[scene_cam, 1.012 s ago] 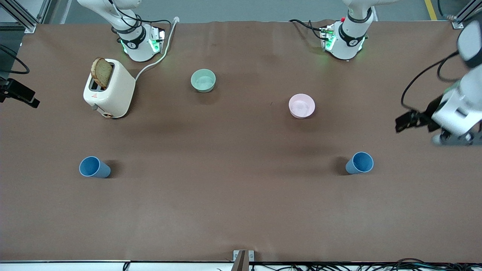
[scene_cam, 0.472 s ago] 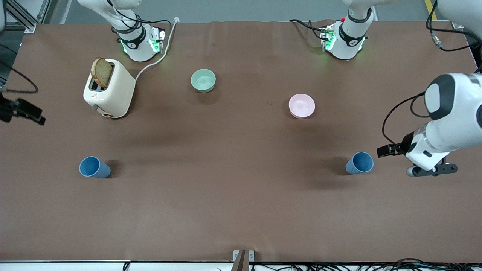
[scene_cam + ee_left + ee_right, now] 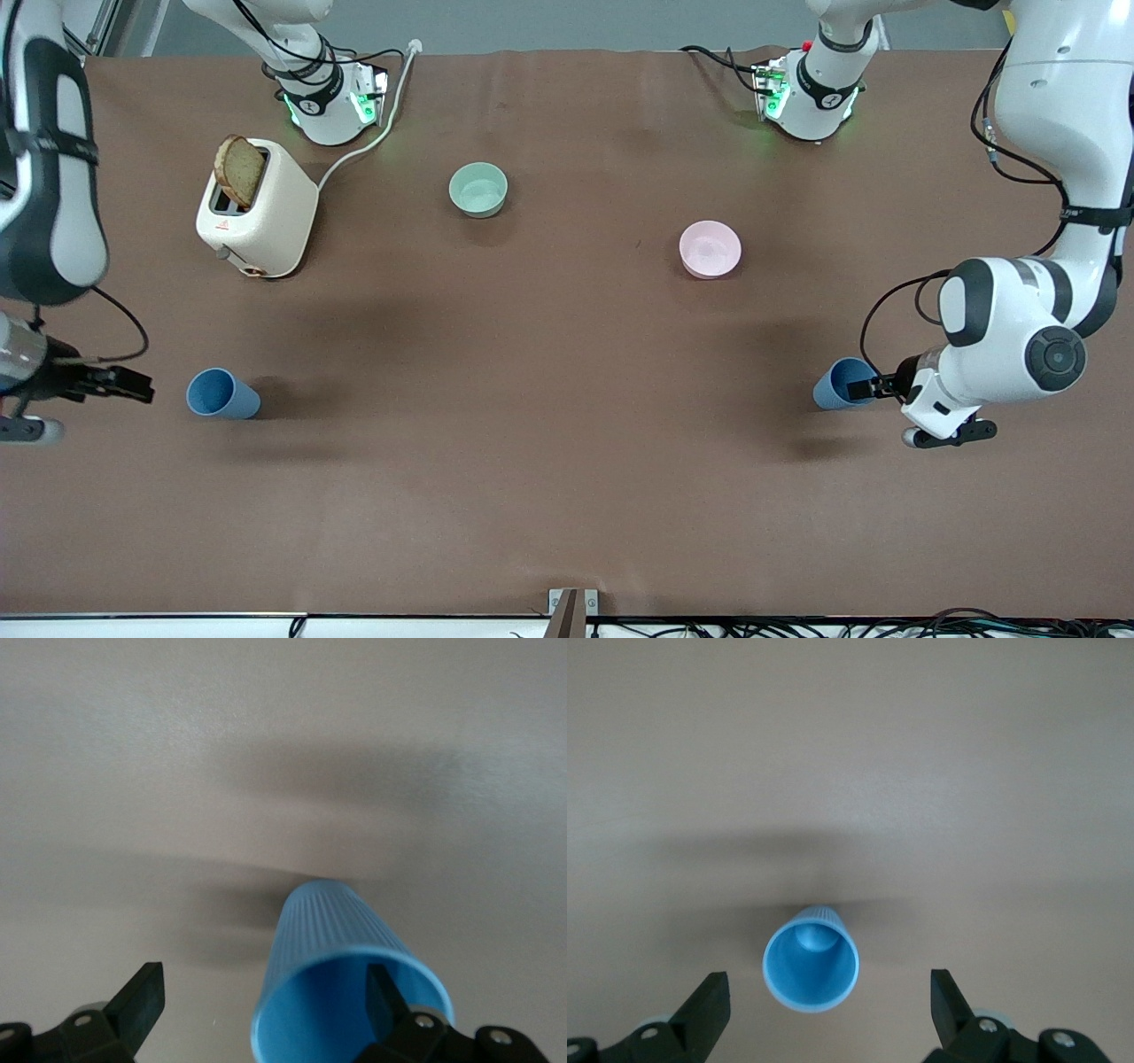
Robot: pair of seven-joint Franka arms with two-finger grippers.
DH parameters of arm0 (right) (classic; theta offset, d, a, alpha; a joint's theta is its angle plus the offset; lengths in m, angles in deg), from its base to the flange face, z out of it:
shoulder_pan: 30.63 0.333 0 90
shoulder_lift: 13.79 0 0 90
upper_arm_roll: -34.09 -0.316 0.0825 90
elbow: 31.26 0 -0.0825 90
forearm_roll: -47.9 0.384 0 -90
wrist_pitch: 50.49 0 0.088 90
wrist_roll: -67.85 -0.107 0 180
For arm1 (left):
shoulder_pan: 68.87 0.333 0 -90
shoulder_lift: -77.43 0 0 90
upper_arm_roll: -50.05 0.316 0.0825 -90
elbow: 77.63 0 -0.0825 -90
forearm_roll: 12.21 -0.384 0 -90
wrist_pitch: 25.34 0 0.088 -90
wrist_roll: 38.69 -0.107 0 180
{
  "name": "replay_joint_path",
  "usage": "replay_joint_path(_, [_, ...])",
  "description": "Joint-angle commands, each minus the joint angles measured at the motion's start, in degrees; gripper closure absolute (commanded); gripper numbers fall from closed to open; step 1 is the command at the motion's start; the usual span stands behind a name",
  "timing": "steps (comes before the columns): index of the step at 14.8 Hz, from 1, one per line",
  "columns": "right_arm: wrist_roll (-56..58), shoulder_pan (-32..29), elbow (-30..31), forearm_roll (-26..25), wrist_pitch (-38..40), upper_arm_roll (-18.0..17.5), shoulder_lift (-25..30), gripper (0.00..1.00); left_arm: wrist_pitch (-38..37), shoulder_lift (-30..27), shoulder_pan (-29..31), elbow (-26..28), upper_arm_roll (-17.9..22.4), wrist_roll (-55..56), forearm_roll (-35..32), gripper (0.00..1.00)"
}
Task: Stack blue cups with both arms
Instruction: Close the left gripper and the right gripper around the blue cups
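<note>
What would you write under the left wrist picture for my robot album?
The left gripper, fingers open, reaches a blue cup standing on the brown table.

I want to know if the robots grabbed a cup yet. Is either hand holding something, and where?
Nothing is held. The left gripper is open beside one blue cup, and the right gripper is open near the other blue cup.
</note>
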Motion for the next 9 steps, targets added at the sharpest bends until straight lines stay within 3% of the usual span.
replay_joint_path(1, [0.7, -0.2, 1.7, -0.2, -2.3, 0.1, -1.4, 0.00, 0.6, 1.0, 0.0, -0.9, -0.3, 1.1, -0.9, 0.18])
replay_joint_path(4, [4.8, -0.9, 6.6, -0.2, -5.9, 0.6, -1.3, 0.00, 0.2, 1.2, -0.3, -0.6, -0.3, 1.3, -0.8, 0.75])
replay_joint_path(5, [5.1, -0.9, 8.1, -0.2, -7.6, 1.0, -1.3, 0.00, 0.1, 1.2, -0.1, -0.6, -0.2, 1.4, -0.8, 0.86])
replay_joint_path(7, [5.1, -0.9, 11.3, -0.2, -11.2, 1.0, -1.3, 0.00, 0.0, 1.2, 0.2, -0.6, -0.3, 1.0, -0.8, 0.98])
replay_joint_path(9, [5.1, -0.9, 12.9, -0.2, -13.6, 1.0, -1.4, 0.00, -0.1, 1.2, 0.1, -0.6, -0.3, 1.2, -0.8, 1.00])
